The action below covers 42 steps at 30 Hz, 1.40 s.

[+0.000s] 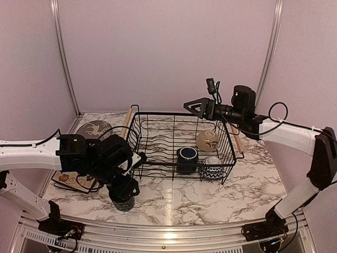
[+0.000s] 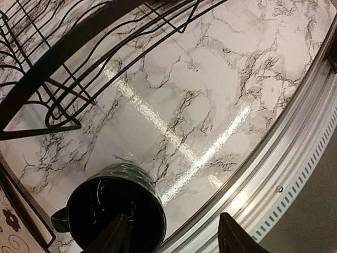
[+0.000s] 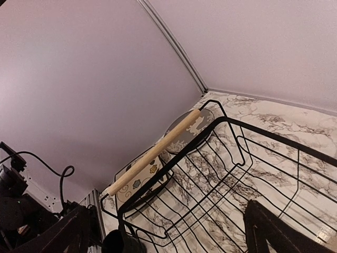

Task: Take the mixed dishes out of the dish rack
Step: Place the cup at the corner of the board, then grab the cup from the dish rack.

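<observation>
The unloading looks a little past halfway. Out of the large black wire dish rack (image 1: pixel 158 114) and resting on the marble-patterned counter (image 1: pixel 253 184) to the rack's left are two kinds of plate. A grey round deer-pattern plate (image 1: pixel 93 128) lies by the rack's far left corner, and a stack of square cream floral plates (image 1: pixel 68 178) lies off its near left side. A dark blue mug (image 2: pixel 113 211) stands upright on the counter just off the rack's near left corner. I cannot make out a striped plate with any certainty; a dark edge shows beneath the floral stack, no more.

Three pieces are left inside the rack, all in its right half. A second dark blue mug (image 1: pixel 187 157) sits toward the near middle, mouth down. A beige bowl (image 1: pixel 207 139) sits behind it to the right. A blue-white chevron bowl (image 1: pixel 212 169) is in the near right corner, touching or just beside that mug. The rack's left half shows only its wire ribs.

The left fingers (image 2: pixel 118 237) are spread over the mug off the rack's near left corner, one above its mouth and the other outside its wall. As far as the wrist view shows, they pinch nothing and the mug stands on its own. The right fingers (image 3: pixel 274 226) are spread wide and empty, hovering above the rack's far rim on the side where the beige bowl sits. By my judgement, the work left is those three pieces.
</observation>
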### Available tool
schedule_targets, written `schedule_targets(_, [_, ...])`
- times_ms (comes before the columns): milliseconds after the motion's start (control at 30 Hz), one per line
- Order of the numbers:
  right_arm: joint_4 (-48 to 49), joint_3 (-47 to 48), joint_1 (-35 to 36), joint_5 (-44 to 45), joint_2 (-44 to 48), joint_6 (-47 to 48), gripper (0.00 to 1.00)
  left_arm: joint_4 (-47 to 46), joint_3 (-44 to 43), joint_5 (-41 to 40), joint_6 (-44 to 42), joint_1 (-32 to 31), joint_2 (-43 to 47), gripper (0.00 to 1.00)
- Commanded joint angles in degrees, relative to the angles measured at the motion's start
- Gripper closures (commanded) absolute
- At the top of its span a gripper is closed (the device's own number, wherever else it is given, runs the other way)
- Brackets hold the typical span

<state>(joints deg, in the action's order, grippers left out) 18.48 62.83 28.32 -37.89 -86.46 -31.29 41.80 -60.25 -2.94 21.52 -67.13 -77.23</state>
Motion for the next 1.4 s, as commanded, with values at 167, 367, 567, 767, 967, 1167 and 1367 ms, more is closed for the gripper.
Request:
schedule_targets(167, [-20.2,8.6,-0.3,6.8,-1.3,13.6,0.01,-4.0,-9.4,2.6,-3.8,3.3,6.2,0.37])
schedule_targets(367, [-38.8,17.6,0.6,13.5,-5.3,25.0,0.02,-19.4,-10.0,9.2,-3.3,7.8,9.1,0.29])
schedule_targets(567, [-56.9,25.3,9.1,29.2,-13.1,33.6,0.01,-31.5,-9.4,7.9,-2.7,13.8,9.2,0.19])
schedule_targets(767, [-63.2,26.6,13.8,37.5,-18.7,33.9,0.01,-41.2,-10.6,8.1,-1.7,17.1,6.5,0.06])
schedule_targets(967, [-64.8,25.5,14.4,38.6,-19.2,33.7,0.02,-40.2,-14.1,10.8,-2.2,17.9,1.4,0.02])
schedule_targets(1167, [-64.8,24.9,14.4,38.5,-20.5,33.8,0.02,-43.0,-12.6,12.3,-0.2,17.8,0.6,0.01])
schedule_targets(1367, [-64.9,24.9,14.4,37.1,-22.2,33.7,0.02,-42.8,-11.6,10.7,0.3,18.2,1.6,0.01])
